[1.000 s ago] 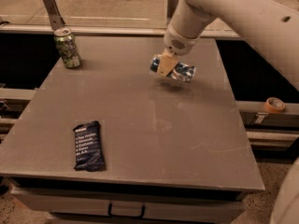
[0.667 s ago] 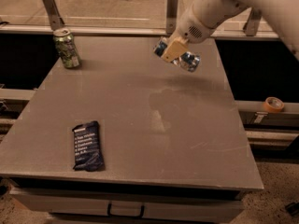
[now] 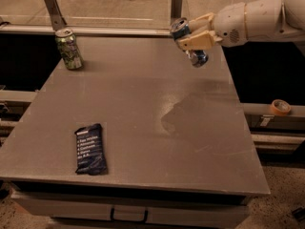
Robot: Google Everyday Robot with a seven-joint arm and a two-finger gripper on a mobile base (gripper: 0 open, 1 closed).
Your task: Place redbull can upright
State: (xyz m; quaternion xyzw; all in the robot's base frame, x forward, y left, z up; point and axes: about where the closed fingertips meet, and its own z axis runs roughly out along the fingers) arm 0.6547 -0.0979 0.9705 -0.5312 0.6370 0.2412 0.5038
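Observation:
The redbull can (image 3: 188, 43) is blue and silver. It is held in the air above the far right part of the grey table (image 3: 138, 109), tilted, silver top toward the upper left. My gripper (image 3: 194, 34) comes in from the right on a white arm and is shut on the can's middle, its tan fingers (image 3: 198, 40) across the can. The can's shadow falls on the table below it.
A green patterned can (image 3: 69, 49) stands upright at the far left corner. A dark blue snack bar wrapper (image 3: 90, 148) lies flat near the front left. A roll of tape (image 3: 279, 107) sits on a ledge beyond the table's right edge.
The arm has raised the redbull can higher in the air, swinging it up and turning it from lying flat to a steep tilt.

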